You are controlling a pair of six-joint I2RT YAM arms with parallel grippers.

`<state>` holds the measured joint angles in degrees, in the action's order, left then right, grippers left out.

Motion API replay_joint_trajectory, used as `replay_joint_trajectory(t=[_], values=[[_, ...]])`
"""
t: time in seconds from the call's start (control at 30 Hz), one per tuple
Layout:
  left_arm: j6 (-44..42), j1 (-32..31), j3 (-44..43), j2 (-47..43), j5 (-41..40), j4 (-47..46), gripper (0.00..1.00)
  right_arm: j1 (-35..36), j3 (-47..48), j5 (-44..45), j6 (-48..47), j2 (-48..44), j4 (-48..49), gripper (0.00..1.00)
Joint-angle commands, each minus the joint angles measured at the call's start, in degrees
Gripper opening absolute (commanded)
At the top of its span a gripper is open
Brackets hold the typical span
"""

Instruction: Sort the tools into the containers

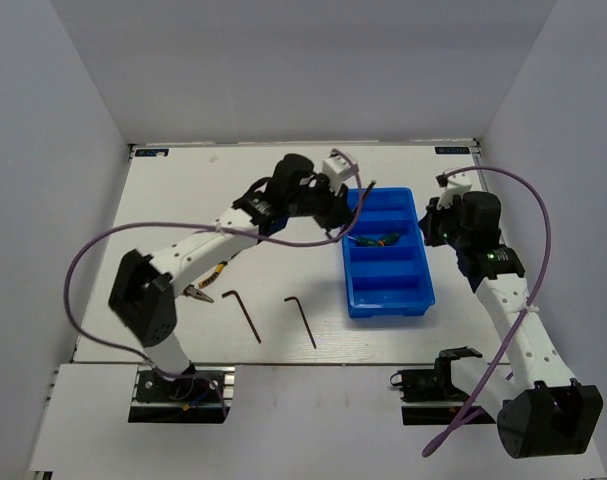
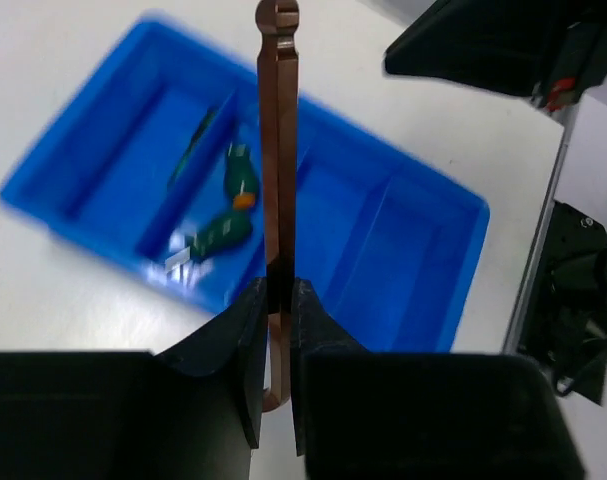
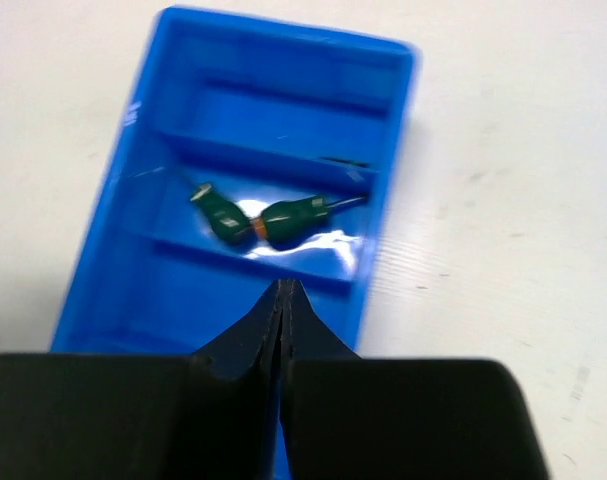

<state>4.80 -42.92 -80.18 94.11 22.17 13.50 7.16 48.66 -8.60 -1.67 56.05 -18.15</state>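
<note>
Left gripper (image 2: 275, 300): fingers clamped on hex key (image 2: 278, 150), shaft projecting beyond tips, close to blue tray (image 2: 423, 290). Right gripper (image 3: 283, 300): fingers pressed together, empty, at tray's right side. Green screwdrivers (image 3: 268, 222): second compartment from far end. Loose hex keys (image 1: 248, 315), pliers (image 1: 208, 280): on table (image 1: 183, 190).

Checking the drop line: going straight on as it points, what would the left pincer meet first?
Probably the bright blue plastic tray: the left pincer, shut on a thin dark L-shaped hex key, aims into it, beside the two green-handled screwdrivers; depth is unclear.
</note>
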Motion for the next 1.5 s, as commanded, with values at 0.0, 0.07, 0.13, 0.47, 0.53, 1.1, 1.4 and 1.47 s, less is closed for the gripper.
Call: replay_joint_trajectory(t=[0.0, 0.07, 0.13, 0.47, 0.53, 1.1, 1.4, 1.47], values=[[-11.5, -0.2, -8.1, 5.4, 14.0, -8.0, 0.00, -1.1, -1.1, 8.3, 0.3, -1.6, 3.6, 0.00], [-11.5, -0.2, -9.9, 9.8, 15.6, -10.6, 0.00, -1.7, -1.1, 9.9, 0.3, -2.1, 3.7, 0.00], [-10.8, -0.2, -11.7, 12.1, 15.6, -12.4, 0.00, -2.0, -0.4, 11.5, 0.0, -2.4, 3.0, 0.00], [-3.7, -1.7, -16.0, 22.5, 22.3, -17.0, 0.00, -2.7, 2.0, 14.8, -2.4, -3.2, 0.7, 0.00], [-3.7, -2.3, -15.2, 23.3, 22.3, -16.4, 0.00, -2.9, 2.0, 15.0, -2.4, -3.2, 0.8, 0.00], [-5.7, -5.5, -11.0, 22.9, 16.9, -15.0, 0.00, -2.9, 1.3, 14.1, -2.1, -3.1, 1.1, 0.00], [-8.8, -6.0, -11.0, 23.4, 9.6, -12.3, 0.00, -2.9, 1.1, 13.4, -2.1, -3.1, 1.2, 0.00], [-8.8, -6.0, -11.0, 23.4, 8.9, -12.3, 0.00, -2.9, 1.0, 13.5, -2.1, -3.2, 1.0, 0.00]])
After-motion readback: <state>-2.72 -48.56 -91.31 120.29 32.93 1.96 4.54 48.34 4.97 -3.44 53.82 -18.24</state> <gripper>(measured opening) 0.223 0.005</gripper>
